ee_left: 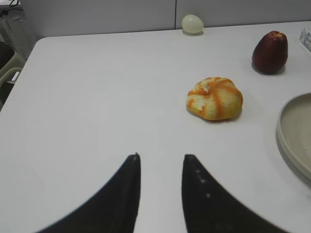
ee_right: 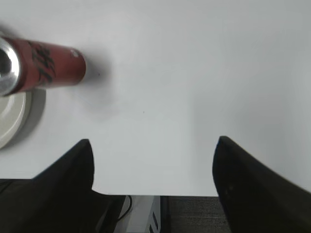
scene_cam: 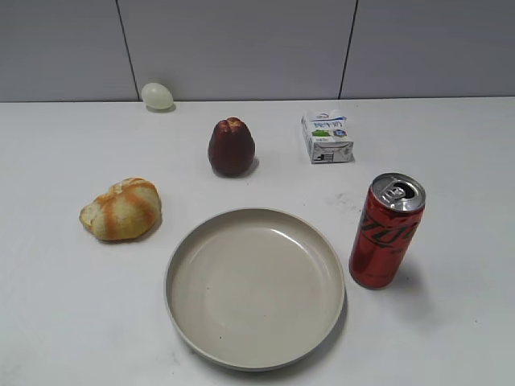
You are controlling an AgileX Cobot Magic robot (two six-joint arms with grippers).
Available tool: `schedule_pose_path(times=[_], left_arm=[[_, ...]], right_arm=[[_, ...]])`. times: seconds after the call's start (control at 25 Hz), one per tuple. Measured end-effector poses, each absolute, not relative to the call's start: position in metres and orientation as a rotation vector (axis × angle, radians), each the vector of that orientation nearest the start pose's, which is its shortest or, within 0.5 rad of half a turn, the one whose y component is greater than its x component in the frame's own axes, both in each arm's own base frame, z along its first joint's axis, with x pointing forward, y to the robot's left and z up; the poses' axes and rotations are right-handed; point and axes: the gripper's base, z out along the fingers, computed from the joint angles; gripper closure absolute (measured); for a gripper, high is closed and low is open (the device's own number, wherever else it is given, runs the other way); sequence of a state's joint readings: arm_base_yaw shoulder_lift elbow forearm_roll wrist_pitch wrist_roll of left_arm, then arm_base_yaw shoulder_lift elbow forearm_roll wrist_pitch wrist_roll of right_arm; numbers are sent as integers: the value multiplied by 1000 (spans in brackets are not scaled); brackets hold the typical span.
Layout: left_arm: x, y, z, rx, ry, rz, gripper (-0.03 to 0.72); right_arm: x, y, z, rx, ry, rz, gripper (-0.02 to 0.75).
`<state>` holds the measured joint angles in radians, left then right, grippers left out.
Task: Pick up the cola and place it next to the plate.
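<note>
On my right wrist feed the jaws of the right gripper stand wide apart with nothing between them but bare table; the two black fingers taper upward from the bottom corners and hang over the table's near edge. On the left wrist feed, the left gripper has its jaws only narrowly parted, two curved black blades ending in points, again holding nothing and touching nothing I can see.

Ahead and well to the left of the right jaws lies my view of the cola: a slim red metal cylinder with black script and a shiny silver top, standing upright on the table in the exterior view, just beside the rim of the plate. The plate is a wide, shallow, round beige dish with a raised rim and a smooth matte surface. I cannot tell whether can and rim touch.

Ahead and to the right of the left jaws sits a lumpy bread roll, pale yellow with orange stripes, crusty-looking. Beyond it to the right stands a dark red, glossy, pear-shaped fruit, and far ahead a smooth pale egg rests near the wall. A small white carton lies behind the can in the exterior view.
</note>
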<state>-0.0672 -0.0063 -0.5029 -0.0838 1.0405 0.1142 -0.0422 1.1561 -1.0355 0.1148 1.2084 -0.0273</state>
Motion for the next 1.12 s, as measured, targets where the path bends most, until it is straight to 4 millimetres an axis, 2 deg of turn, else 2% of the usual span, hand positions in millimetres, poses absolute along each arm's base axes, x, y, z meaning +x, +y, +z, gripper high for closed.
schedule_pose_path(times=[0.2,0.56,0.76,1.12], left_arm=[[-6,-6,280,186,2004,-70,452],[-6,-6,280,186,2004,-70,452],[-6,-6,280,186,2004,-70,452],[-6,-6,280,186,2004,-70,452]], right_arm=[[145,4,318,52,2697,148,146],[75,7,286,45,2479,135,146],[47,8,270,37,2378,129,146],[9,10,276,14,2117,122,148]])
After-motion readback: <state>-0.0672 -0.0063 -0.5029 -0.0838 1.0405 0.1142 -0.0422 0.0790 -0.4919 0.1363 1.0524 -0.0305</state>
